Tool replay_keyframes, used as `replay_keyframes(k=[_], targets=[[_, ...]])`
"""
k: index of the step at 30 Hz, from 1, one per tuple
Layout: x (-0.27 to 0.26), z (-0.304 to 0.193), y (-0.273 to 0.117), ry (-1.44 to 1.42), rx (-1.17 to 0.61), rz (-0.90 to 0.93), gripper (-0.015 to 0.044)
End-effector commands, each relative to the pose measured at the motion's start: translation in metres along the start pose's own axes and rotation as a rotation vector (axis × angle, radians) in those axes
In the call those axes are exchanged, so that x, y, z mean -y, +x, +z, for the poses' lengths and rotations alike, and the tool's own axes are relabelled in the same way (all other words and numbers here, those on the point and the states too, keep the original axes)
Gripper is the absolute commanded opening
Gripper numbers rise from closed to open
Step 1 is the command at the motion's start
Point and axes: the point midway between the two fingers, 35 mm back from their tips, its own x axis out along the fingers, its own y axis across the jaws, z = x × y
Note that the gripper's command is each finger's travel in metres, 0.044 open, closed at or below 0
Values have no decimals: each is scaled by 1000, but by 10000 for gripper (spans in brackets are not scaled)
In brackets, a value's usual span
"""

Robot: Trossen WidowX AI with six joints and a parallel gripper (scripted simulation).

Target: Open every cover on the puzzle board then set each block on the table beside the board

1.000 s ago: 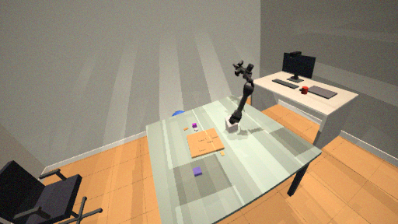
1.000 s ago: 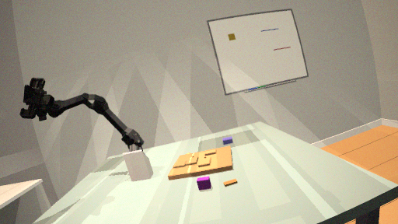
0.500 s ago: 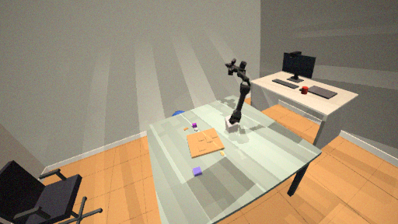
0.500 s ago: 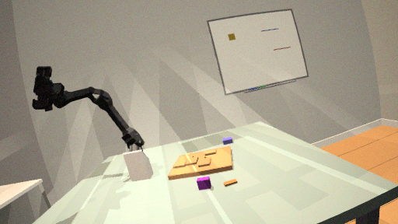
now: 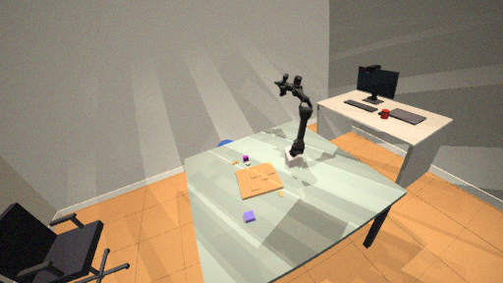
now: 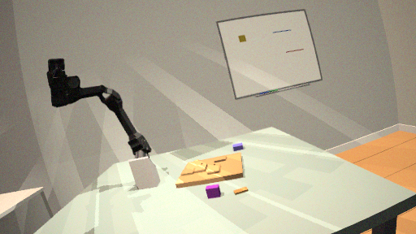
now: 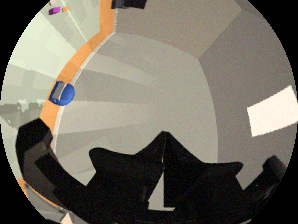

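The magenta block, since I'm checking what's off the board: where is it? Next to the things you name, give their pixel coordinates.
In the exterior view, the magenta block (image 5: 246, 158) (image 6: 213, 191) (image 7: 54, 10) sits before the board (image 5: 261, 187) (image 6: 217, 175), left of an orange piece (image 5: 235, 162) (image 6: 240, 190) (image 7: 65, 9).
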Motion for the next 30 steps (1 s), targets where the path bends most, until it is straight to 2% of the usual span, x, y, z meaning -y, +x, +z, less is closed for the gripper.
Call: replay_keyframes(k=[1, 30], targets=[[-3, 18, 15, 49, 28, 28, 0], [-38, 152, 97, 348, 167, 273, 0]])
